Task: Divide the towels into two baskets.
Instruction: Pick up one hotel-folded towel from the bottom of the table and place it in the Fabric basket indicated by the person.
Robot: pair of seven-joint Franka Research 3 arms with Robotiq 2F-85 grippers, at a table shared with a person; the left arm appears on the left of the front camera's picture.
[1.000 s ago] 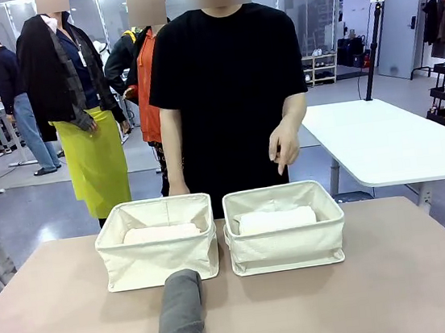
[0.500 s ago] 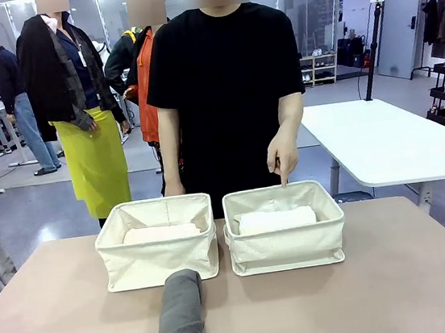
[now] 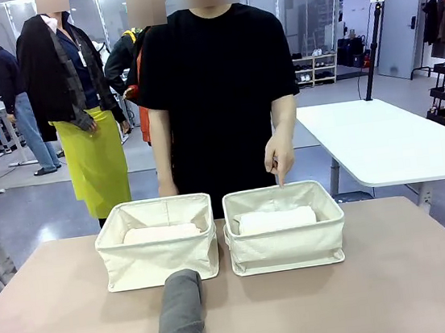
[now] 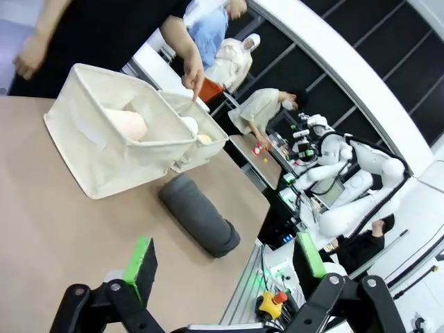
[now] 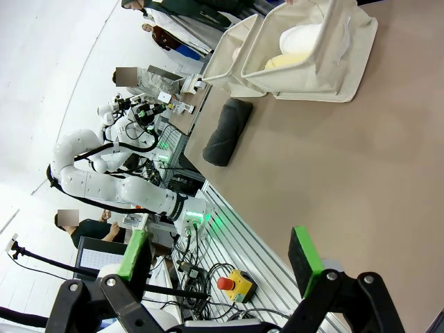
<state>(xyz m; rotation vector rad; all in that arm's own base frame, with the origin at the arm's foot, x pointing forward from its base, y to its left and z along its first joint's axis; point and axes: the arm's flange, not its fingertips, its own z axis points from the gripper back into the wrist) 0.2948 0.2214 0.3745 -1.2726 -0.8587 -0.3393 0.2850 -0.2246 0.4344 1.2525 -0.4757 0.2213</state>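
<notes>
The dark grey towel [image 3: 180, 318] is lying rolled on the table [image 3: 400, 291] just in front of the left basket [image 3: 157, 241], which is holding the pale pink towel [image 3: 162, 232], while the right basket [image 3: 285, 226] beside it is holding a white towel [image 3: 276, 220] and a yellow one [image 5: 288, 61]. The person's hand [image 3: 278, 159] is pointing down at the right basket's far rim. My left tool [image 4: 225, 258] and right tool [image 5: 218, 255] are both hanging wide open, gripping nothing.

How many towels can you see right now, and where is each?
4: a pink towel in the left basket, a white towel and a yellow towel in the right basket, a grey towel on the table.
</notes>
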